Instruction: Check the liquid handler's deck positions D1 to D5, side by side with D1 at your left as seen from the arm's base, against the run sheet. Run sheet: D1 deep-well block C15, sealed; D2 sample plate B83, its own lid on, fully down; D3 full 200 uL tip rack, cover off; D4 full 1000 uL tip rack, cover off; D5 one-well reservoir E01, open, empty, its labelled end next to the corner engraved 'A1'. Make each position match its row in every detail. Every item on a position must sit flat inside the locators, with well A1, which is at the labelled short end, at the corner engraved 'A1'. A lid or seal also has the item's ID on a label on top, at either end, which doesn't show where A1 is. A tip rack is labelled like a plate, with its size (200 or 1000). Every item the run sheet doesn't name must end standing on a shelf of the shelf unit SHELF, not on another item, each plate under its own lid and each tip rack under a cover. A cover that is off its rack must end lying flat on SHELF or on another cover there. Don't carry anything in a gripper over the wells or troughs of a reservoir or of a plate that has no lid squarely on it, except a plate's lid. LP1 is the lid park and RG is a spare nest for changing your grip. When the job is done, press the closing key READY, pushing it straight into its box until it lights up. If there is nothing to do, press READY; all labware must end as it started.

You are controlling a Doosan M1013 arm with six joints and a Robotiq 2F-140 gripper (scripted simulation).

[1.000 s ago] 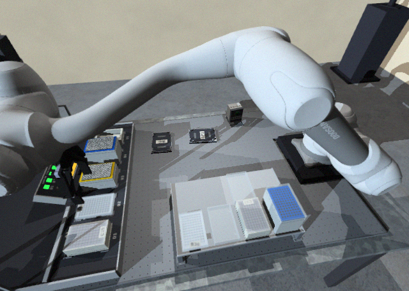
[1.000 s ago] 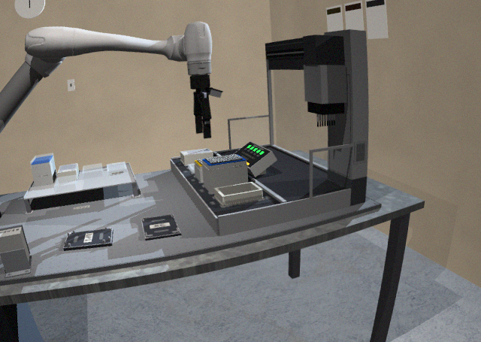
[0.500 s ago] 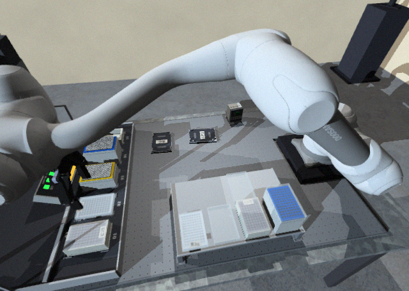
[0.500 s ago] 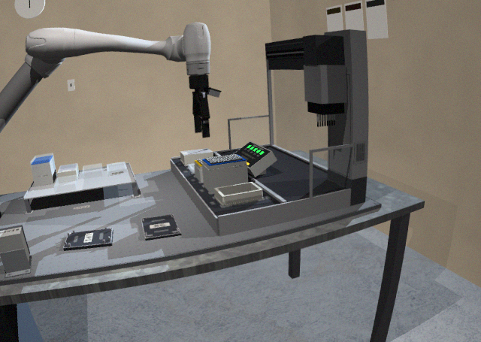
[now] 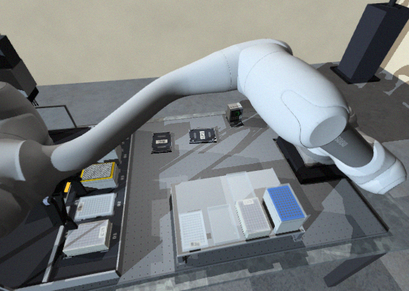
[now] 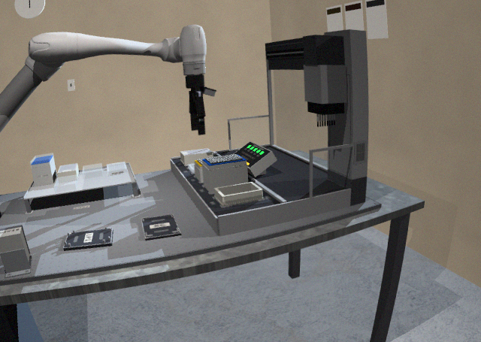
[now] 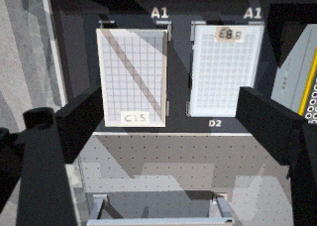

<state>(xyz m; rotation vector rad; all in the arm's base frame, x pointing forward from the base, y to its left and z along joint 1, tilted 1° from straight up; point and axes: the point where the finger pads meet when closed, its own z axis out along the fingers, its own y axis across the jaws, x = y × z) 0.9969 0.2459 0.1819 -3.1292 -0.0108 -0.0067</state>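
My gripper [image 7: 169,101] hangs wide, holding nothing, above block C15 [image 7: 133,77], plate B83 [image 7: 224,72] just beside

- Your single arm [image 6: 97,45] reaches out nearly level from its shoulder, the long white link running straight to the wrist [image 6: 192,46].
- At the wrist it bends sharply, so the gripper [image 6: 201,130] hangs straight down, fingers pointing to the surface below.
- You have the jaws spread wide; both dark fingers stand well apart, and nothing sits between them.
- The fingertips touch nothing, hanging high in free air.
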